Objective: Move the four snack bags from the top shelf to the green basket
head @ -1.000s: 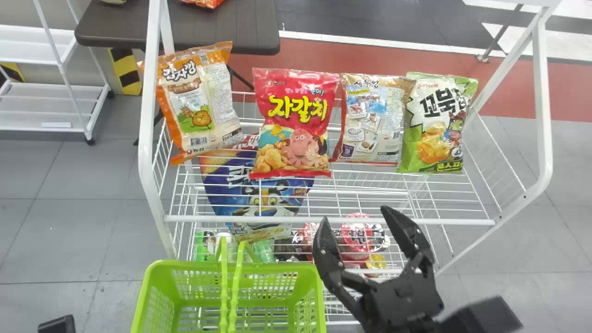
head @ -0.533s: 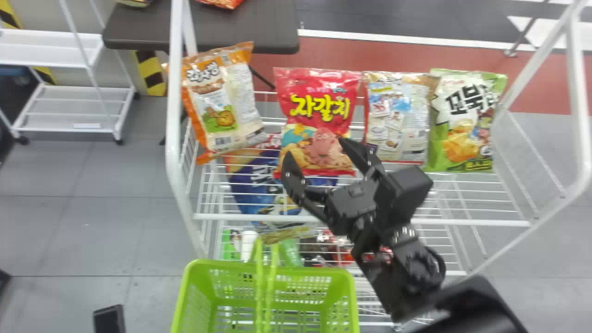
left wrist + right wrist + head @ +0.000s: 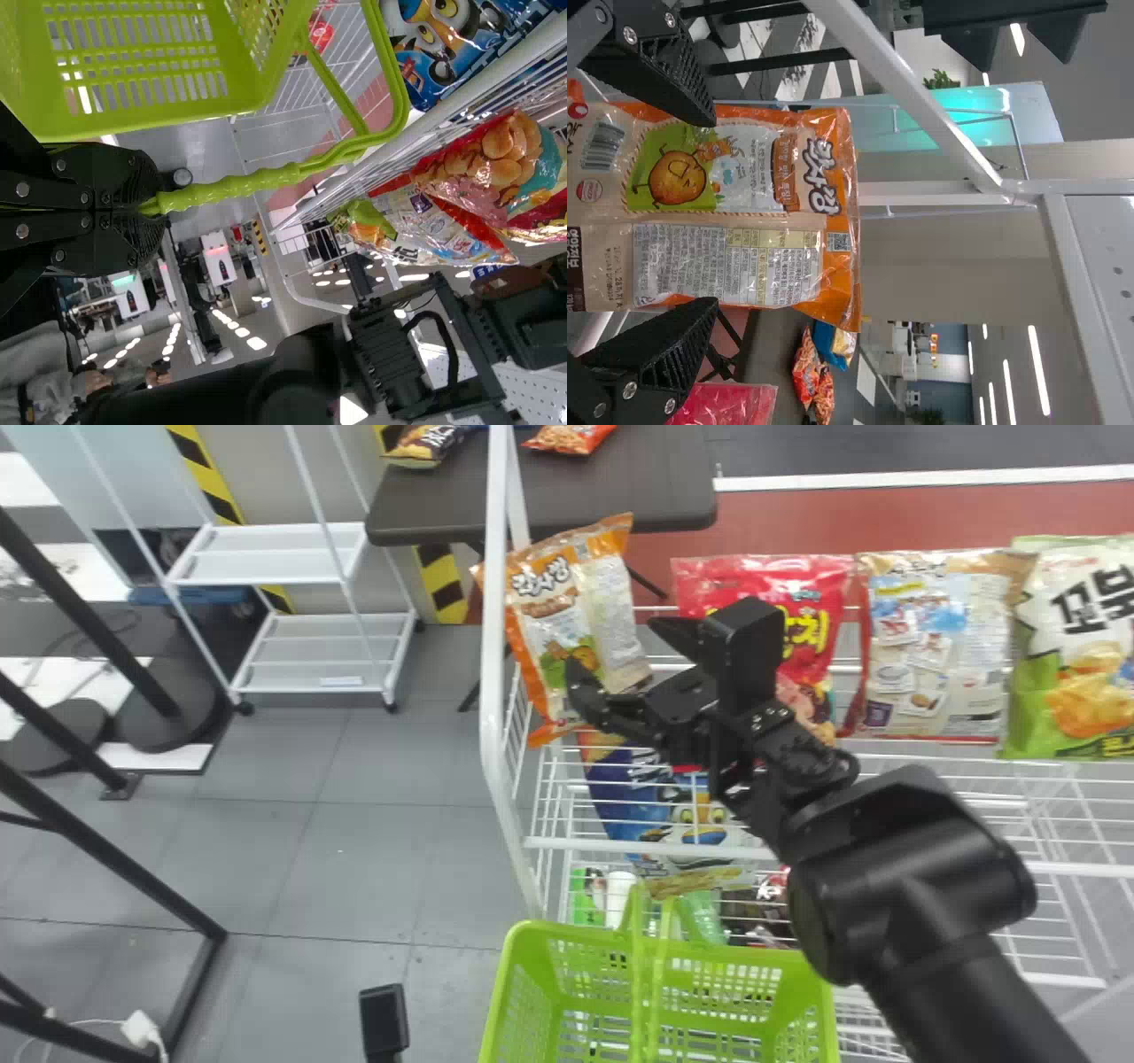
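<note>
Flanking orange snack bag (image 3: pixel 547 607): right gripper (image 3: pixel 611 645), fingers apart | left gripper (image 3: pixel 149 208) clamped on green basket handle (image 3: pixel 266 181)

Head cam's pure candy: green basket (image 3: pixel 576 933) at my 6 o'clock is loud lime, slotted all over. Orange-and-cream snack bag (image 3: pixel 554 602) at 12, red bag (image 3: pixel 804 593) with yellow lettering at 2, white-and-green bag (image 3: pixel 1072 655) at 3. Yellow-and-black hazard stripes (image 3: pixel 443 584) around 11, lol.
</note>
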{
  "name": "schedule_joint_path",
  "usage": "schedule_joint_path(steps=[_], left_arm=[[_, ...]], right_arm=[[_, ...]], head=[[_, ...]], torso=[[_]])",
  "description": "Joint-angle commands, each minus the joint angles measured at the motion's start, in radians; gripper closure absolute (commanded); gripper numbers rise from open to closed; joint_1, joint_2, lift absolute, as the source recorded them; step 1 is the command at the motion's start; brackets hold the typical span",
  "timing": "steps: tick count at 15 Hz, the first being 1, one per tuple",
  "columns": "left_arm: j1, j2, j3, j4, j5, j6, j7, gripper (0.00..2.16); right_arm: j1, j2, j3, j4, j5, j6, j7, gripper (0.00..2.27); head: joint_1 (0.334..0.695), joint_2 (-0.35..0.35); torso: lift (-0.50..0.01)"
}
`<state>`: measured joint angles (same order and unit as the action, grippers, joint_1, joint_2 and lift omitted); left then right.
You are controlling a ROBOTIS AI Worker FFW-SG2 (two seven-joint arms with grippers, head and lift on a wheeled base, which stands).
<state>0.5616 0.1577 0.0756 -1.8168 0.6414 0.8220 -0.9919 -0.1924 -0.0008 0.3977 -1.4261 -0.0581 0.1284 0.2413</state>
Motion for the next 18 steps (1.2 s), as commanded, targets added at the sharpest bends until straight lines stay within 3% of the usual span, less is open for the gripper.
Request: schedule_joint_path(steps=[1,4,8,15,16,18], left_arm=[[-0.031,0.020,-0.003,0.036,0.026,-0.007,-0.002,1.69],[-0.058,0.040,-0.017,0.054,0.043,-0.007,-0.004,1.69],[-0.077,0.046,-0.028,0.071,0.049,-0.007,-0.004,1.69],[-0.080,0.048,-0.030,0.076,0.050,-0.007,-0.005,1.69],[-0.083,0.048,-0.034,0.080,0.050,-0.010,-0.007,1.69],[-0.088,0.048,-0.039,0.088,0.050,-0.013,-0.010,1.69]], right_arm=[[-0.048,0.002,-0.002,0.069,0.015,-0.009,0.004,0.12],[-0.120,0.002,-0.059,0.185,-0.003,-0.022,0.111,0.15],[-0.179,0.002,-0.088,0.248,-0.002,-0.019,0.199,0.22],[-0.232,0.002,-0.096,0.273,0.011,0.064,0.292,0.56],[-0.246,0.002,-0.097,0.285,0.011,0.080,0.306,0.69],[-0.262,0.002,-0.097,0.291,0.023,0.122,0.315,1.35]], head=[[0.695,0.155],[0.695,0.157],[0.695,0.128],[0.695,0.118],[0.695,0.120],[0.695,0.122]], torso=[[0.000],[0.000],[0.000],[0.000],[0.000],[0.000]])
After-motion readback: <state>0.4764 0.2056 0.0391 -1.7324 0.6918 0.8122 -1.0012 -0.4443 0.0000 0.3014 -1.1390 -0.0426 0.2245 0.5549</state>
